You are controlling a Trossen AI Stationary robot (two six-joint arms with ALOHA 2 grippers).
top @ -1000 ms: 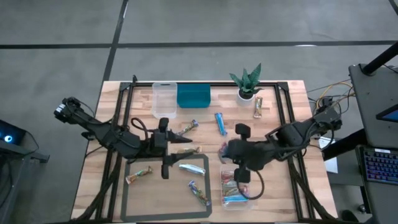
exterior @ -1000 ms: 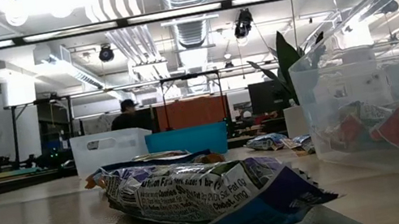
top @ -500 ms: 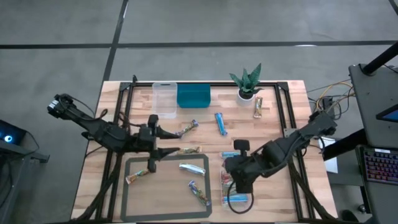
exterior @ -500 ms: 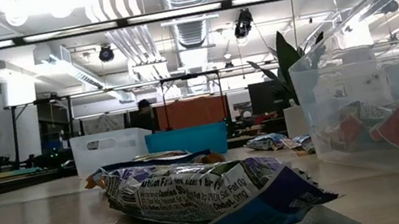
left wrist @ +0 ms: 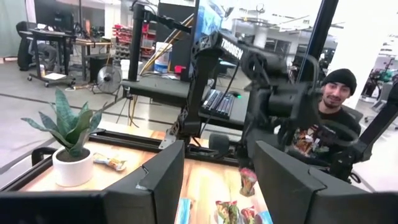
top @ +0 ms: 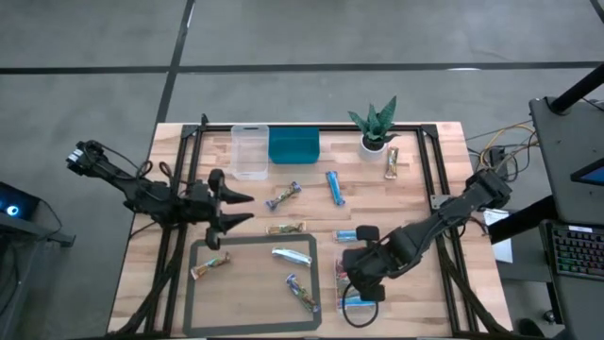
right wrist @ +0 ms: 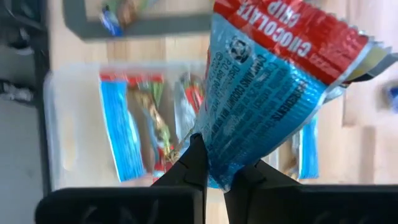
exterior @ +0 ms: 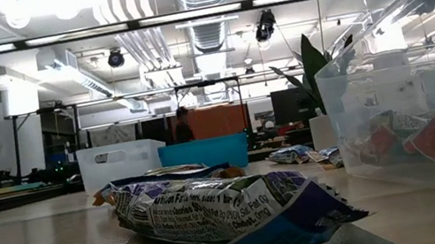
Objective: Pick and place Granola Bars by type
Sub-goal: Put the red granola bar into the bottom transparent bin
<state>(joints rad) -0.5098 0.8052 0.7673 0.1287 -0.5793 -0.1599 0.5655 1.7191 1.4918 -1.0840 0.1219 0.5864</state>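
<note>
My right gripper (top: 357, 274) hangs over the clear tub (top: 342, 304) near the table's near edge, shut on a red-and-blue granola bar (right wrist: 280, 81). The tub (right wrist: 62, 124) holds several blue and red bars. My left gripper (top: 238, 208) is open above the grey tray's (top: 193, 283) far left corner and touches nothing. Loose bars lie flat on the wood (top: 283, 195), (top: 334, 186), (top: 393, 162), (top: 285, 228), (top: 350, 235). Three more lie inside the tray (top: 209, 267), (top: 292, 255), (top: 302, 293). The low view shows one bar (exterior: 223, 206) close up. My right gripper pinches the bar's blue end (right wrist: 227, 158) between its two fingers (right wrist: 196, 165), coming from above. The bar is lifted clear over the tub, and its red end (right wrist: 298, 31) sticks out to one side of the fingers.
An empty clear tub (top: 249, 151) and a teal bin (top: 293, 146) stand at the far edge, with a potted plant (top: 376, 127) to their right. A black frame (top: 429, 170) borders the work area. A person (left wrist: 329, 106) sits beyond the table's right side.
My right gripper has carried the bar toward the near edge, from beside the tub's far end to above the tub. My left gripper has drawn back toward the table's left edge, away from the tray's middle.
</note>
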